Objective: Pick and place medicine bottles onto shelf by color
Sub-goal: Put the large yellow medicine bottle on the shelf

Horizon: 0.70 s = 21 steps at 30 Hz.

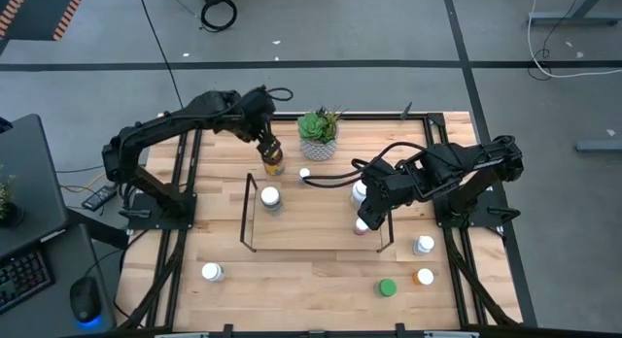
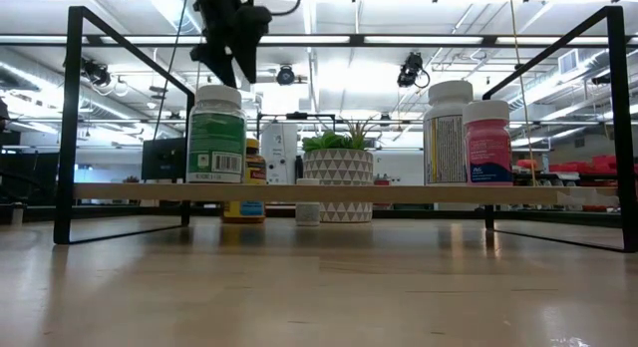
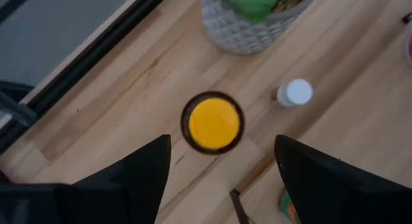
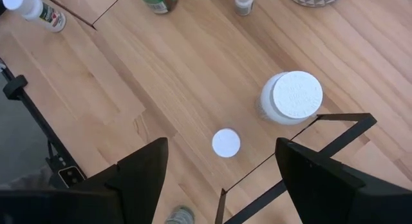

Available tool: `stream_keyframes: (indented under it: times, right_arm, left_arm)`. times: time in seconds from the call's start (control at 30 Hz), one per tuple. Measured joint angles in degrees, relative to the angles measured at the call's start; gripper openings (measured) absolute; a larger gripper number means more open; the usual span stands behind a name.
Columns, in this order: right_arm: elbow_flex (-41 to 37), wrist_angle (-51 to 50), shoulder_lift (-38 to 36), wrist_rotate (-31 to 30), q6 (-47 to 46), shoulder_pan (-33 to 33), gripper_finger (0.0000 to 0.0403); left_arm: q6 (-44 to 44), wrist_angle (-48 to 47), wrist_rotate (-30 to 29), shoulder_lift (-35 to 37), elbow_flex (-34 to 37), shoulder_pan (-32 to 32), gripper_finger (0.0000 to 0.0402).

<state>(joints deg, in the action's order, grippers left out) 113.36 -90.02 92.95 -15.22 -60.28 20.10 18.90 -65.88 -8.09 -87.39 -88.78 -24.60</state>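
Overhead, toward the lower left of the high view, a white-capped bottle (image 1: 211,272) stands alone on the pale plank table (image 1: 301,280). Farther right, the left gripper (image 1: 271,153) hangs with its fingers spread, released, directly above the amber yellow-capped bottle (image 1: 274,166); its wrist view alone shows the round yellow cap (image 3: 212,123) face-on between the two dark fingers, with a tiny white-capped vial (image 3: 295,93) beside it. The thin black wire shelf (image 1: 249,214) holds a white-capped bottle (image 1: 270,197) at its left end. Only the low view reveals that bottle's green label with a barcode (image 2: 216,134); the print is too small to read. Behind stands a potted plant (image 1: 319,134) in a grey, triangle-patterned pot. At the shelf's right end, the right gripper (image 1: 367,214) hovers open, holding nothing, over a large white bottle (image 4: 291,97) with a ribbed cap and a pinkish bottle (image 2: 486,143). In the lower right sit a green-capped bottle (image 1: 387,287), a white-capped orange bottle (image 1: 425,277) and another white one (image 1: 424,245).
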Motion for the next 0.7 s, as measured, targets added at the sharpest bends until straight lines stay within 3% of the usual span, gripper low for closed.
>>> stream_keyframes:
  times: [0.7]
  right_arm:
    - [0.0,0.0,0.0,4.0,1.8,-0.9,0.0294]
  left_arm:
    - [-1.5,-1.8,1.3,-10.9,0.1,-0.3,0.0284]
